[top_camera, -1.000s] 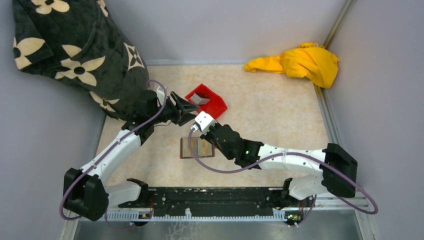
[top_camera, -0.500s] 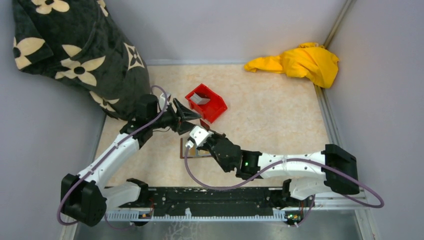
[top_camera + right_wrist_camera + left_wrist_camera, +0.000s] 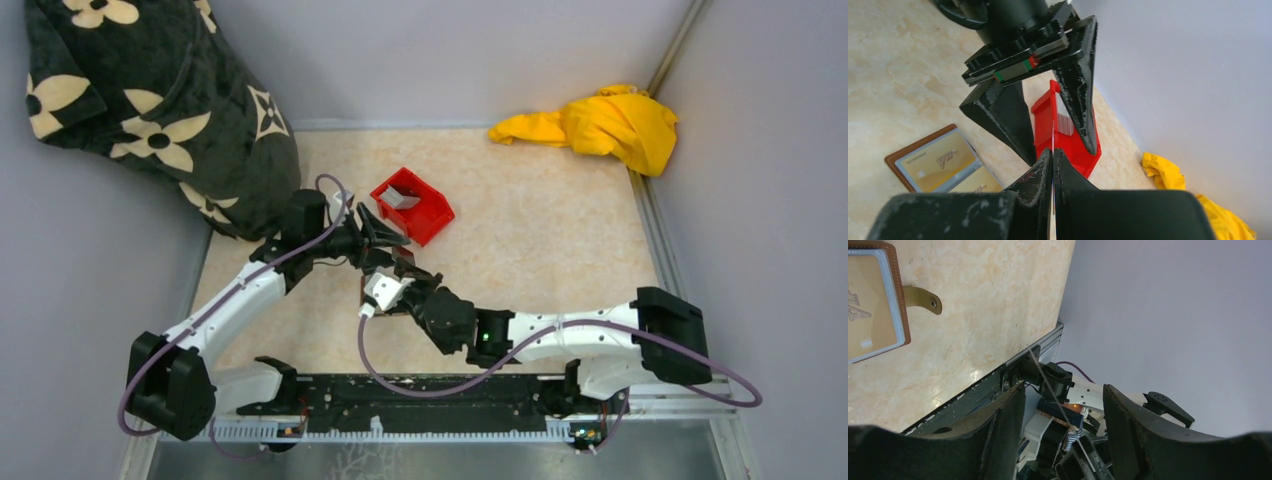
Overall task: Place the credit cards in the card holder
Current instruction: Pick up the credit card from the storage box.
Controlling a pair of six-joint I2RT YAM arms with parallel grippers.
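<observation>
On a beige table (image 3: 540, 240) walled in pale grey, two robot arms meet over an open wallet. A big black cloth with cream flowers (image 3: 150, 100) slumps in the far left corner, and a crumpled yellow cloth (image 3: 600, 125) lies in the far right one. Near the middle stands a small red bin (image 3: 425, 215), tilted, with grey cards (image 3: 402, 199) standing inside it. Just in front of the bin, the brown wallet (image 3: 935, 162) lies flat and open on the table. A gold-coloured card shows behind its clear pocket, and its little strap sticks out to one side. From above, the two arms hide most of the wallet. The right gripper (image 3: 1052, 159), reaching in from the right, is pinched tight on a thin dark card (image 3: 1053, 131), held on edge above the wallet with its upper part poking out past the fingertips. The left gripper (image 3: 385, 232), coming from the other side, stands well open with a finger on either side of that same card. Whether either finger touches the card cannot be told from where I stand.
</observation>
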